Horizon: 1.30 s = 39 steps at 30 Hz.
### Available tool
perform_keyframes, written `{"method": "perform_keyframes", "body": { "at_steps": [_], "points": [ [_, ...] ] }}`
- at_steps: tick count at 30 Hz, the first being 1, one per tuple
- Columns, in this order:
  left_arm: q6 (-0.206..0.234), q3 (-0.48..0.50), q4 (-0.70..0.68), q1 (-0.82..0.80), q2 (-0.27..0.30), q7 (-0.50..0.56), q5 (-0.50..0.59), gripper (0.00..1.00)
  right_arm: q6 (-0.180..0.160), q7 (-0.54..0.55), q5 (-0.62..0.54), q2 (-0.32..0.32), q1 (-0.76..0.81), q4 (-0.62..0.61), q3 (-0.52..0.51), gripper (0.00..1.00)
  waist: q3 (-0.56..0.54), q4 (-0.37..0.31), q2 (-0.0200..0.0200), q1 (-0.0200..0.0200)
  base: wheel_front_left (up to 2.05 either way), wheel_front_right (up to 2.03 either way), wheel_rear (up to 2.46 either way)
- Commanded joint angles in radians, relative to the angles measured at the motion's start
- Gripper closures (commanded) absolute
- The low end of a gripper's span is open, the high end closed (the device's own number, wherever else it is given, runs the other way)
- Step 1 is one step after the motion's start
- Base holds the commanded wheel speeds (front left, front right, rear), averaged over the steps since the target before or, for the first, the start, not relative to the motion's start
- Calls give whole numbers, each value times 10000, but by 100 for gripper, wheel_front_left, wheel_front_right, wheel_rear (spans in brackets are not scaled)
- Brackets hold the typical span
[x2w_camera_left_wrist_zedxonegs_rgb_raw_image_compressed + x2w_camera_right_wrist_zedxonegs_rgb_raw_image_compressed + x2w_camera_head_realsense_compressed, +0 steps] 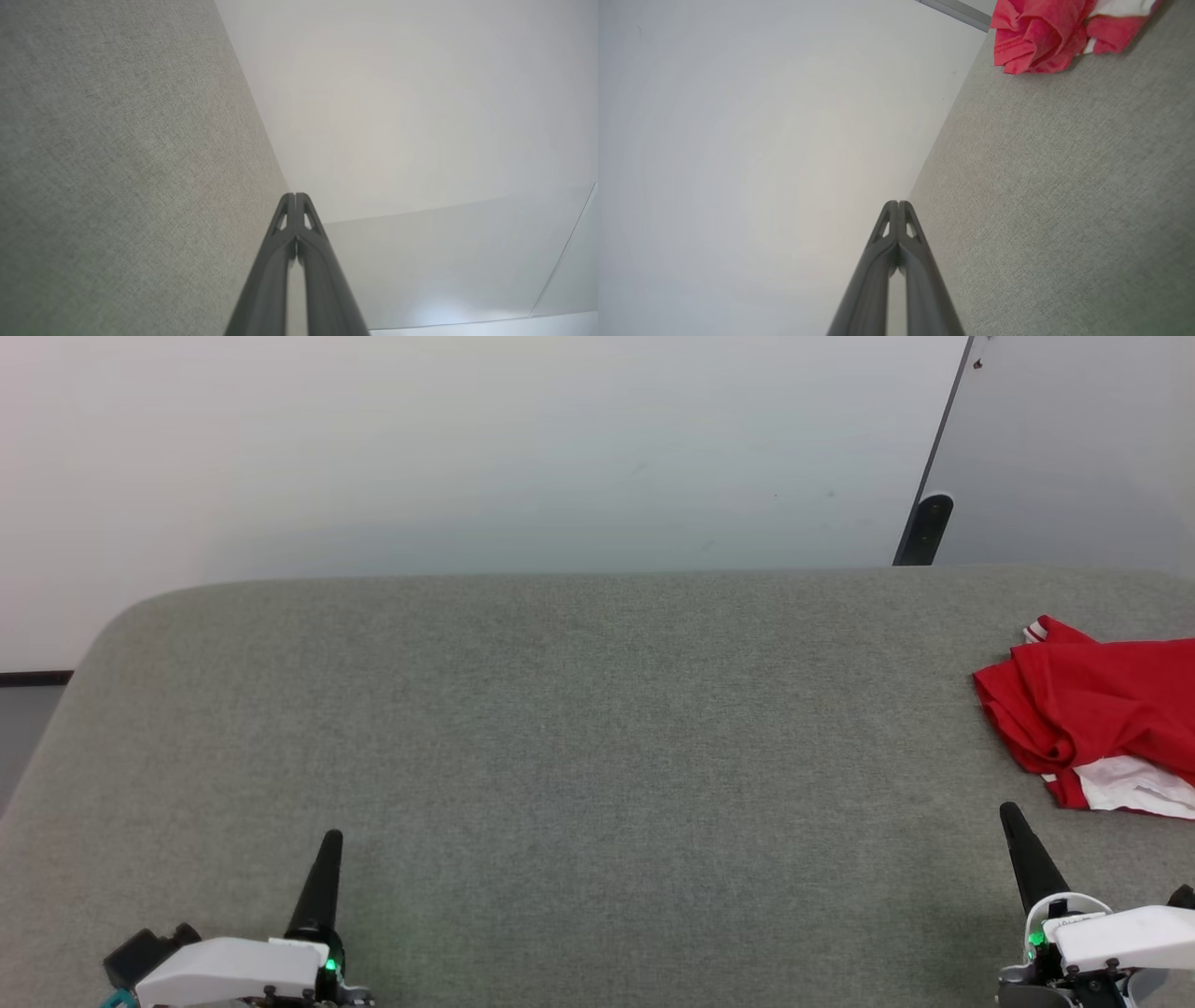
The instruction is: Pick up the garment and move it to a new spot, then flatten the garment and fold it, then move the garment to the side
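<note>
The garment [1102, 719] is a crumpled red shirt with a white part showing, lying at the right edge of the grey fabric table [579, 728]; it runs out of the head view. It shows again in the right wrist view as a bunched red garment [1045, 32] at the top right. My right gripper [1011, 814] is shut and empty, hovering just in front of the garment, apart from it. In its own view the right gripper [898, 202] has both fingers pressed together. My left gripper [331, 838] sits low at the left, shut and empty, also seen as the left gripper [295, 194].
A pale wall [467, 448] rises behind the table's far edge. A dark upright post [924, 527] and a grey panel [1074, 448] stand at the back right. The table's rounded left corner [121, 616] drops to the floor.
</note>
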Motion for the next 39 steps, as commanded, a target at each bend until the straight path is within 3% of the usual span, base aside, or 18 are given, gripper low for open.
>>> {"method": "perform_keyframes", "body": {
  "at_steps": [1, 39],
  "points": [
    [-72, 45, -100, -156, -4, 51, -232, 100, -9, 63, 223, 17, -186, -100, -79, 100, 4, 9, -1, 0, 0, 0, 0],
    [-84, 133, -348, -353, -230, 781, -2734, 100, -14, 433, 2805, 490, -132, -227, -485, 100, 102, 231, -1, 0, 0, 0, 0]
  ]
}}
